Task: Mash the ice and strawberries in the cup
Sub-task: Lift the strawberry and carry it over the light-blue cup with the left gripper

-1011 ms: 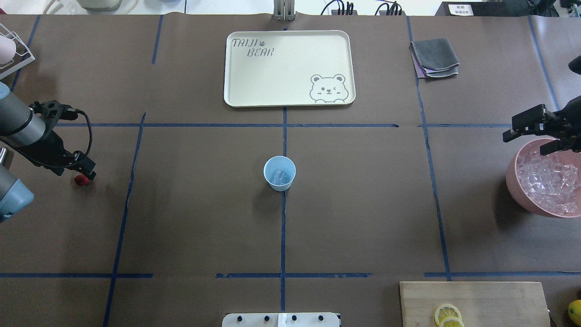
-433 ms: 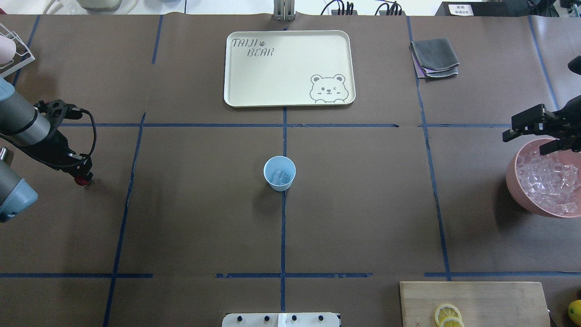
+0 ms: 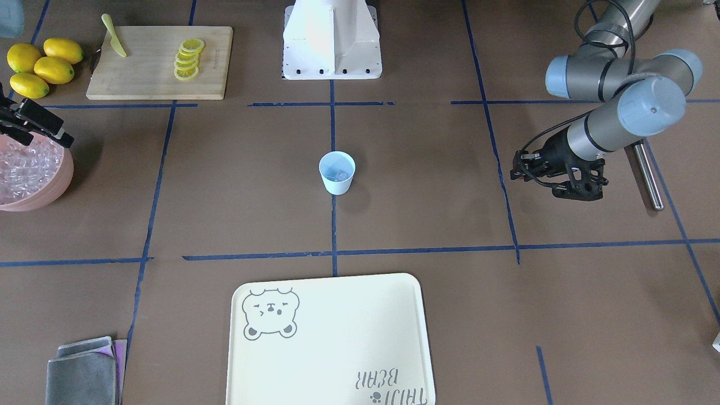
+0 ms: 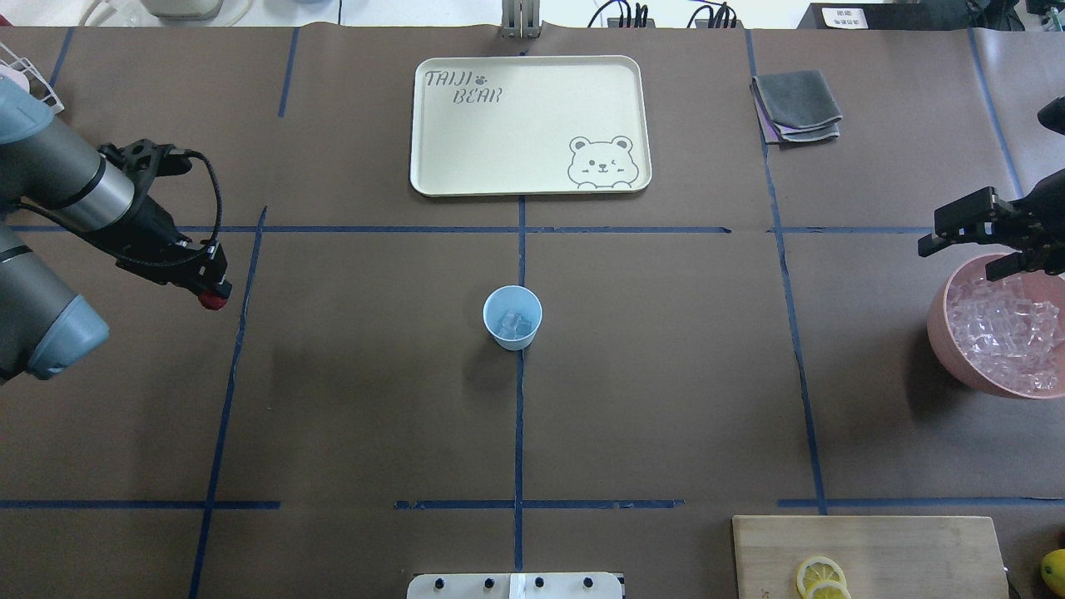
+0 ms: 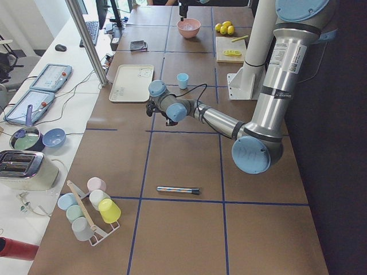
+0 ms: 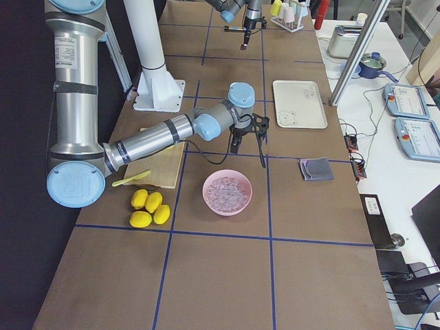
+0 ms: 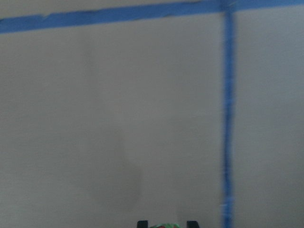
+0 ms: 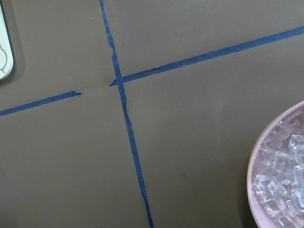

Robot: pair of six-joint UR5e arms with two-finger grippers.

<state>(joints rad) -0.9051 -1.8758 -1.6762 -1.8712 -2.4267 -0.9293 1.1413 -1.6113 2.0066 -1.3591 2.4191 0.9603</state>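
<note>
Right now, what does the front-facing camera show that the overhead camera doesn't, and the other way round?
Only front-facing: the yellow-green knife on the cutting board, and a metal rod lying beside the left arm. Only overhead: the red strawberry held at the tips of the left gripper. Both: the cup with ice in it, the tray, the pink bowl and the grey cloth.

Bright, even overhead light, soft shadows pooling beside the cup (image 4: 512,317) and pink bowl (image 4: 944,349), ice (image 4: 1003,333) glinting whitish, left wrist view smeared and unfocused, right wrist view crisp
</note>
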